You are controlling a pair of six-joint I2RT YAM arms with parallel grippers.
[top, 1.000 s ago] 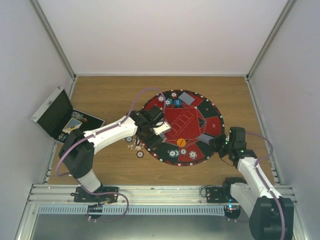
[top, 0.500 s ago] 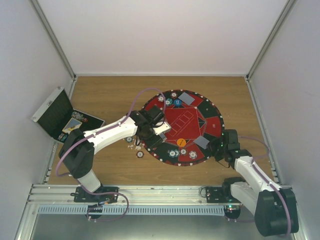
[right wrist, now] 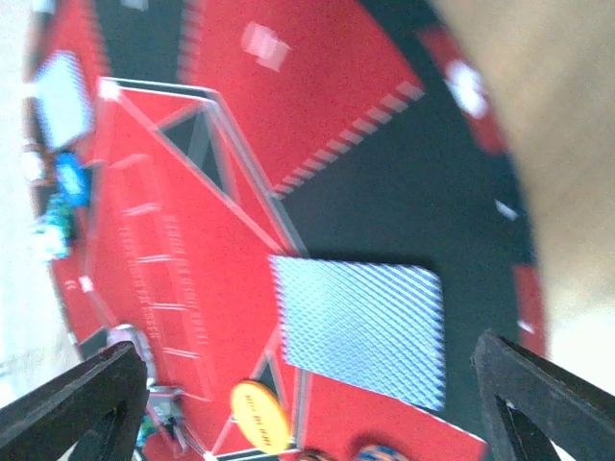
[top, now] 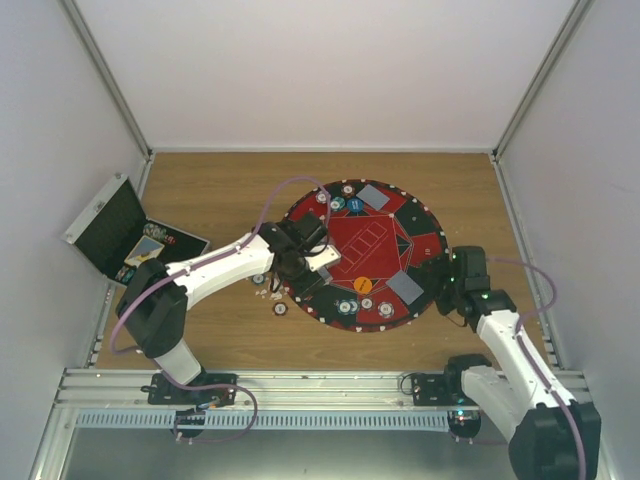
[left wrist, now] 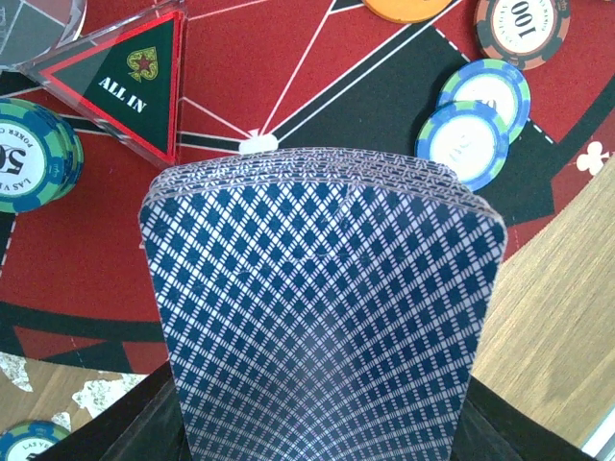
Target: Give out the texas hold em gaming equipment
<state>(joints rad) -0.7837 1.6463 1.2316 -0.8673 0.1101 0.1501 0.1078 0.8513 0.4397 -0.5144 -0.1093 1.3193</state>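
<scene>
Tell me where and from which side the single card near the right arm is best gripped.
Probably from straight above, with the right fingers pinching two opposite edges: the card lies flat on the mat, with nothing on it.

Card deck (left wrist: 322,317): lower end offscreen

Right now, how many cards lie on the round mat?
2 visible on the mat: a far card near its back edge, and a near-right card. Each could hide more underneath.
</scene>
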